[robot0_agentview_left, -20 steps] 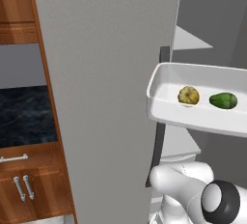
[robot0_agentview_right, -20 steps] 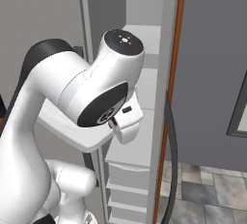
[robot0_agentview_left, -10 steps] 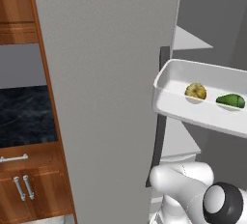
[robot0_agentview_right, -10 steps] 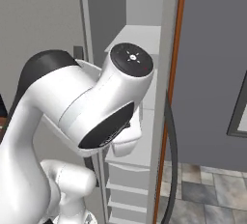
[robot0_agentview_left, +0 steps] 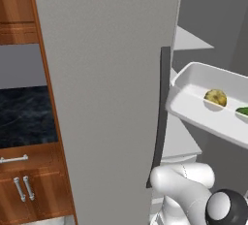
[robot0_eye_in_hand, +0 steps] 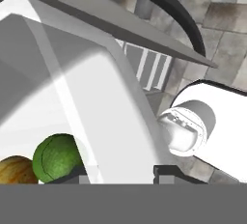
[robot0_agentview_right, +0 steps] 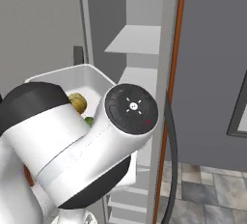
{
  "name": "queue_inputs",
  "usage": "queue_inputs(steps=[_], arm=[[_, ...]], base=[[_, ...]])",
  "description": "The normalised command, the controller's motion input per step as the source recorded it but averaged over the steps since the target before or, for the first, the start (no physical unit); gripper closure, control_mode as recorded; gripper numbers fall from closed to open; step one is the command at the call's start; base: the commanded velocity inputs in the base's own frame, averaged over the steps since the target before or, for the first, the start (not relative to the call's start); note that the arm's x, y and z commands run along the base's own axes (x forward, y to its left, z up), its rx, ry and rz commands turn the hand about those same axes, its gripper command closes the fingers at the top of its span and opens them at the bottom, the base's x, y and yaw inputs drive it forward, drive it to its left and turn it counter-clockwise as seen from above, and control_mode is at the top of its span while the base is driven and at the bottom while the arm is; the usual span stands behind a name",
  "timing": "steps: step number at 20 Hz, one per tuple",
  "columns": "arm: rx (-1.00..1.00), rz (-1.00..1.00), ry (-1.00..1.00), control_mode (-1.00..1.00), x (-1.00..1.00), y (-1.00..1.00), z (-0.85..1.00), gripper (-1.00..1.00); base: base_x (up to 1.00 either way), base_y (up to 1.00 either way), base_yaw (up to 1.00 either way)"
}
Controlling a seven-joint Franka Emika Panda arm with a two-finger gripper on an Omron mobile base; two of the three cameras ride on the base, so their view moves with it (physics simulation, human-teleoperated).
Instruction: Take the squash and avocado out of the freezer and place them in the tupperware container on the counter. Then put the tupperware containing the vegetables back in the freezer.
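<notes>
The white tupperware container (robot0_agentview_left: 190, 104) hangs in the air in front of the open freezer (robot0_agentview_right: 136, 40), just right of the grey freezer door (robot0_agentview_left: 106, 73). The yellow-tan squash (robot0_agentview_left: 215, 97) and the green avocado (robot0_agentview_left: 243, 111) lie inside it. From the right base view the container (robot0_agentview_right: 90, 77) sits behind my arm, with the squash (robot0_agentview_right: 77, 102) and avocado (robot0_agentview_right: 89, 120) peeking out. In the hand view my gripper (robot0_eye_in_hand: 120, 174) is shut on the container's wall (robot0_eye_in_hand: 120, 121), with the avocado (robot0_eye_in_hand: 57, 159) and squash (robot0_eye_in_hand: 17, 170) just inside.
A dark handle strip (robot0_agentview_left: 161, 117) runs down the door's edge next to the container. Pale shelves (robot0_agentview_right: 137, 80) fill the freezer's grey interior. The dark speckled counter (robot0_agentview_left: 22, 117) over wooden cabinets (robot0_agentview_left: 24, 185) lies to the left. A tiled floor (robot0_agentview_right: 207, 189) lies to the right.
The container with both vegetables has shifted right, toward the freezer opening. My arm has swung across the right base view and now covers most of the container.
</notes>
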Motion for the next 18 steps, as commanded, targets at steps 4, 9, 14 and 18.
queue_inputs(steps=[4,9,14,18], arm=[[0.06,-0.23,0.00,-1.00,-0.14,0.04,0.13,1.00],[0.05,-0.27,0.00,-1.00,0.00,0.01,0.23,1.00],[0.06,-0.26,0.00,-1.00,0.00,0.08,0.16,1.00],[0.04,-0.23,0.00,-1.00,0.04,0.20,0.13,1.00]], base=[[0.00,0.00,0.00],[0.00,0.00,0.00],[0.00,0.00,0.00],[0.00,0.00,0.00]])
